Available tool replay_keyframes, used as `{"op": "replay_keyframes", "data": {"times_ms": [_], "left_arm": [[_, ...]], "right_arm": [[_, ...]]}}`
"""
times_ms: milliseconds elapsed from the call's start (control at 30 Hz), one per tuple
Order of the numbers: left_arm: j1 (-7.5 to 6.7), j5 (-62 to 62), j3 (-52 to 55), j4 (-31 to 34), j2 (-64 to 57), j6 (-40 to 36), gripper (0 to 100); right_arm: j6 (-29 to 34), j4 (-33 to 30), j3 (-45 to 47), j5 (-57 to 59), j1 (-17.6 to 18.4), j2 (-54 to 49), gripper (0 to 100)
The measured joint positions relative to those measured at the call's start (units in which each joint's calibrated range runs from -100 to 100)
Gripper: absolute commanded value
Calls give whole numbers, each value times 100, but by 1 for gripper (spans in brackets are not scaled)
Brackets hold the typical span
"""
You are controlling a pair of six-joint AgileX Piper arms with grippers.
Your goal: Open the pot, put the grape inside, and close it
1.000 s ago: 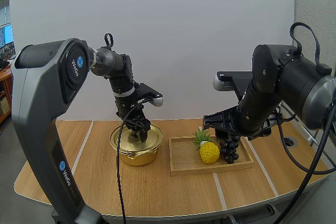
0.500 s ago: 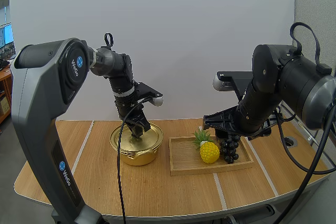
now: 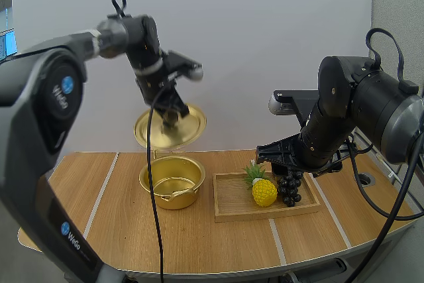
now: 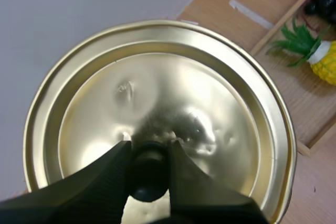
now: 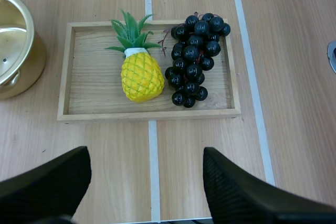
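Status: left gripper [image 4: 148, 148] is clenched on the black knob [image 4: 148, 177] of the lid [image 3: 159, 134], one finger on each side of it. In the high view the lid hangs tilted in the air, left of centre, directly above the pot [image 3: 171, 180] and clear of it. The pot is open and sits on the table [image 3: 199, 236], lower left of centre, just beside the left edge of the wooden tray [image 3: 232, 209]. The grapes [image 5: 194, 59] lie in the right half of the tray, just beside the toy pineapple [image 5: 140, 77]; can't tell if they touch. The right gripper [image 5: 147, 166] is released, fingers wide apart, nothing between them. It hovers over the table on the near side of the tray, grapes untouched.
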Motion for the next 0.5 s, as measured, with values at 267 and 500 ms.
{"op": "replay_keyframes", "data": {"times_ms": [267,500], "left_arm": [[0,49,-592,141,-986,-239,0],[0,-212,-1223,249,-1700,-567,0]], "right_arm": [[0,0,0,0,0,0,100],[0,0,0,0,0,0,100]]}}
